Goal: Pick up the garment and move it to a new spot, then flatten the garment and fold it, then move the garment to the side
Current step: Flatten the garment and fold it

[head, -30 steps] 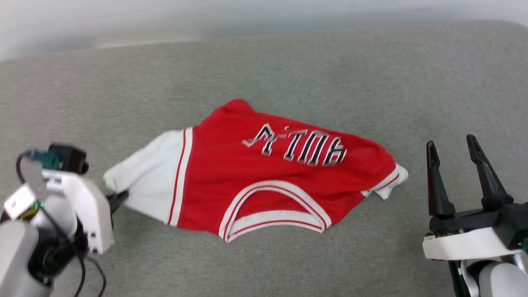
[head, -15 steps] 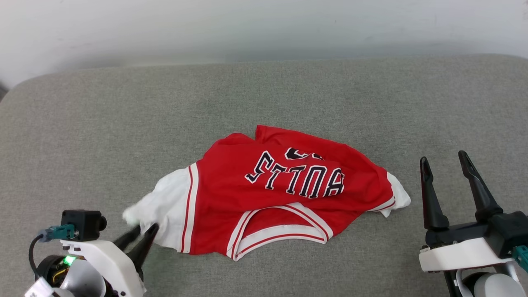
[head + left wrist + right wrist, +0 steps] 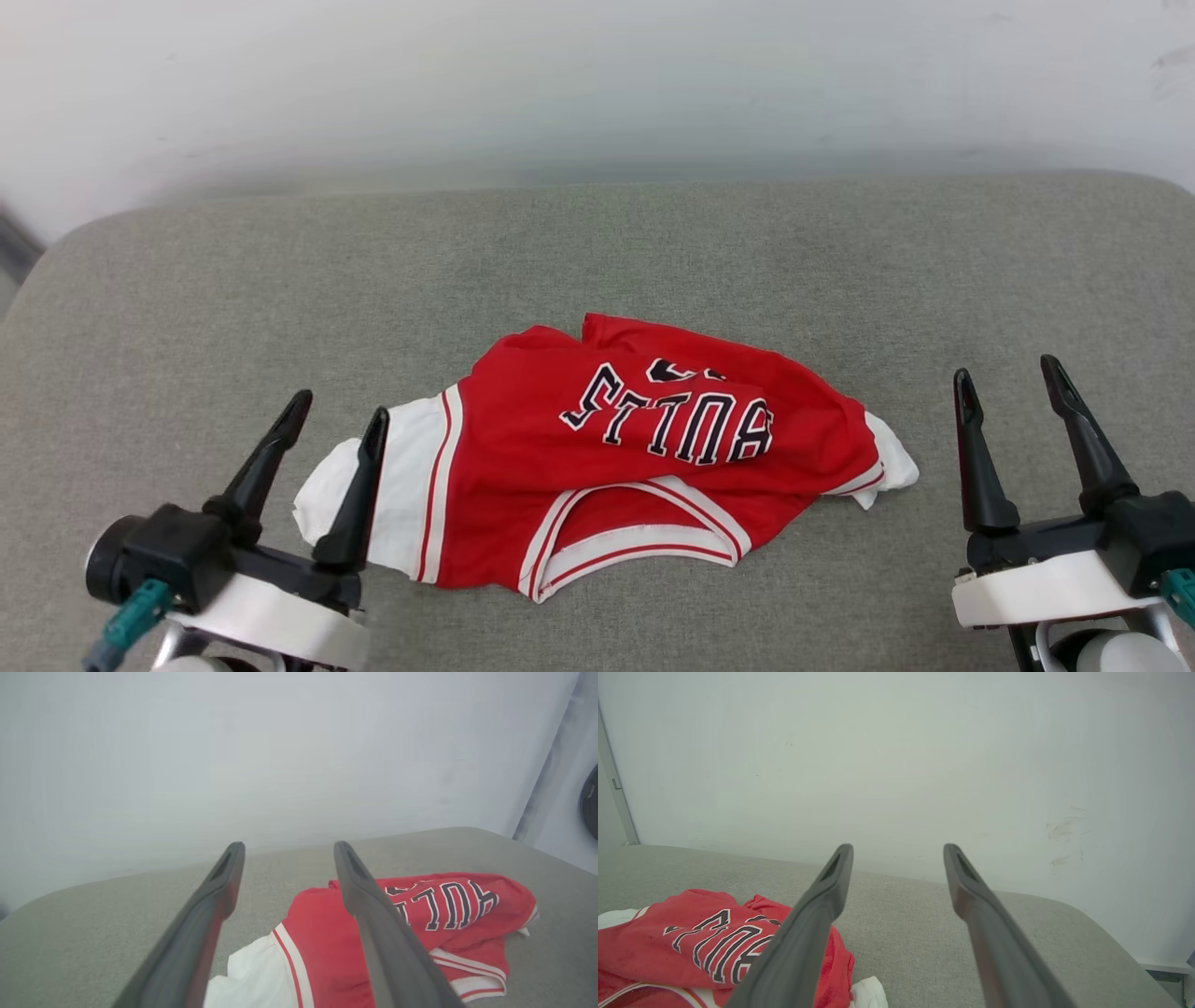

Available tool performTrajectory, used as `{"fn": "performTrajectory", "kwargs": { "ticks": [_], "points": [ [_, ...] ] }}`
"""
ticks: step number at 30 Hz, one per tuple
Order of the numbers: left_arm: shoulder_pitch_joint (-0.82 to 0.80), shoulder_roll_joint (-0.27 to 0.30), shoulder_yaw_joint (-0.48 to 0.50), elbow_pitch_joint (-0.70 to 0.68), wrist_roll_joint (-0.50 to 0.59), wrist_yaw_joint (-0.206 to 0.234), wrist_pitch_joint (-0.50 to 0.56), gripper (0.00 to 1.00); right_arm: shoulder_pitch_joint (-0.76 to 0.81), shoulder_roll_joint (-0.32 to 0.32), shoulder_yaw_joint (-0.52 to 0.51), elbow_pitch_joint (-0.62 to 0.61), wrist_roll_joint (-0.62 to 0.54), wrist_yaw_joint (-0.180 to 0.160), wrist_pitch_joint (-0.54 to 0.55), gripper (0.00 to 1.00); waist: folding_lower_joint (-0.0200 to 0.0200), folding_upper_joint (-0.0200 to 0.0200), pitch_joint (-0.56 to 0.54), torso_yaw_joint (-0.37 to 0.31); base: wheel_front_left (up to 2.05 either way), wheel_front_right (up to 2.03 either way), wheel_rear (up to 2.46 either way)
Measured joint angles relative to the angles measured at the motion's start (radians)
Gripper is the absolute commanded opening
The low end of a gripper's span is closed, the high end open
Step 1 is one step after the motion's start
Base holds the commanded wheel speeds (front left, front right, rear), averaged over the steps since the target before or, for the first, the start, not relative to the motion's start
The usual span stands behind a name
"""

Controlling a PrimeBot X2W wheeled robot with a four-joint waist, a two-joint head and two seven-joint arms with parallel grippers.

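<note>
Closest to me, my left gripper (image 3: 339,405) sits low on my left with its two dark fingers spread wide and nothing pinched between them. In the head view its inner finger crosses the edge of a white sleeve (image 3: 327,495); I cannot tell whether it touches the cloth. In the left wrist view that sleeve lies below and between my fingers. My right gripper (image 3: 1006,368) sits low on my right, its fingers likewise spread apart and empty, held well above bare grey fabric well clear of the cloth.

Between the two, nearer my left, the garment (image 3: 653,467) lies crumpled on the grey cushioned surface (image 3: 597,252), chest side up. Its striped collar (image 3: 635,541) points toward me, so the dark white-outlined block letters (image 3: 672,425) read upside down. The other white sleeve (image 3: 892,462) pokes out at the right end, near my right gripper but apart from it. The far red edge is rumpled and folded over on itself.

Beyond the garment the grey surface runs back to a rounded edge, and behind it stands a pale wall (image 3: 597,84)
</note>
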Motion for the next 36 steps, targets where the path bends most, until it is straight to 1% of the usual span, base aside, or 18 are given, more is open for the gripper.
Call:
{"fn": "performTrajectory", "kwargs": {
  "ticks": [4, 7, 11, 12, 14, 16, 19, 21, 23, 24, 27, 29, 32, 36],
  "points": [
    [0.029, -0.077, 0.042, -0.070, 0.102, 0.001, -0.002, 1.00, 0.006, 0.000, -0.002, -0.011, 0.000, 0.000, 0.000, 1.00, 0.0000, 0.0000, -0.004, 0.010, 0.00, 0.00, 0.00],
    [0.055, -0.124, 0.058, -0.090, 0.160, -0.021, -0.003, 1.00, 0.012, 0.000, -0.009, -0.028, -0.012, 0.000, 0.000, 1.00, 0.0000, 0.0000, 0.003, 0.021, 0.00, 0.00, 0.00],
    [0.055, -0.174, 0.073, -0.099, 0.205, -0.054, -0.003, 1.00, 0.004, 0.000, -0.008, -0.035, -0.032, 0.000, 0.000, 1.00, 0.0000, 0.0000, 0.021, 0.040, 0.00, 0.00, 0.00],
    [0.052, -0.183, 0.076, -0.099, 0.213, -0.061, -0.003, 1.00, -0.003, -0.008, 0.008, -0.034, -0.036, 0.000, 0.007, 1.00, 0.0001, 0.0000, 0.027, 0.046, 0.00, 0.00, 0.00],
    [0.042, -0.199, 0.084, -0.101, 0.228, -0.072, -0.003, 1.00, -0.036, -0.054, 0.057, -0.038, -0.038, 0.000, 0.051, 1.00, 0.0000, 0.0000, 0.039, 0.057, 0.00, 0.00, 0.00],
    [0.035, -0.212, 0.089, -0.102, 0.238, -0.080, -0.003, 1.00, -0.081, -0.114, 0.107, -0.042, -0.013, 0.000, 0.138, 1.00, 0.0000, 0.0000, 0.054, 0.067, 0.00, 0.00, 0.00],
    [0.020, -0.232, 0.086, -0.102, 0.251, -0.090, -0.003, 1.00, -0.159, -0.215, 0.188, -0.043, 0.070, 0.000, 0.323, 1.00, 0.0001, 0.0000, 0.077, 0.085, 0.00, 0.00, 0.00],
    [0.010, -0.239, 0.084, -0.101, 0.256, -0.096, -0.003, 1.00, -0.227, -0.286, 0.237, -0.035, 0.127, 0.000, 0.472, 1.00, 0.0001, 0.0000, 0.093, 0.097, 0.00, 0.00, 0.00],
    [-0.003, -0.247, 0.080, -0.099, 0.259, -0.097, -0.003, 1.00, -0.287, -0.362, 0.299, -0.018, 0.194, 0.000, 0.645, 1.00, 0.0001, 0.0000, 0.108, 0.112, 0.00, 0.00, 0.00],
    [-0.010, -0.250, 0.077, -0.099, 0.261, -0.099, -0.003, 1.00, -0.311, -0.383, 0.318, -0.007, 0.239, 0.000, 0.731, 1.00, 0.0001, 0.0000, 0.116, 0.119, 0.00, 0.00, 0.00],
    [-0.031, -0.259, 0.065, -0.097, 0.261, -0.102, -0.003, 1.00, -0.407, -0.432, 0.368, 0.016, 0.347, 0.000, 0.965, 1.00, 0.0002, 0.0000, 0.140, 0.145, 0.00, 0.00, 0.00],
    [-0.042, -0.263, 0.058, -0.096, 0.261, -0.102, -0.003, 1.00, -0.467, -0.449, 0.388, 0.034, 0.399, 0.000, 1.076, 1.00, 0.0001, 0.0000, 0.155, 0.165, 0.00, 0.00, 0.00],
    [-0.065, -0.267, 0.041, -0.101, 0.260, -0.103, -0.003, 1.00, -0.537, -0.461, 0.421, 0.079, 0.454, 0.000, 1.199, 1.00, 0.0002, 0.0000, 0.179, 0.195, 0.00, 0.00, 0.00],
    [-0.083, -0.272, 0.024, -0.103, 0.254, -0.103, -0.003, 1.00, -0.593, -0.484, 0.475, 0.150, 0.508, 0.000, 1.291, 1.00, 0.0002, 0.0000, 0.210, 0.240, 0.00, 0.00, 0.00]
  ]
}}
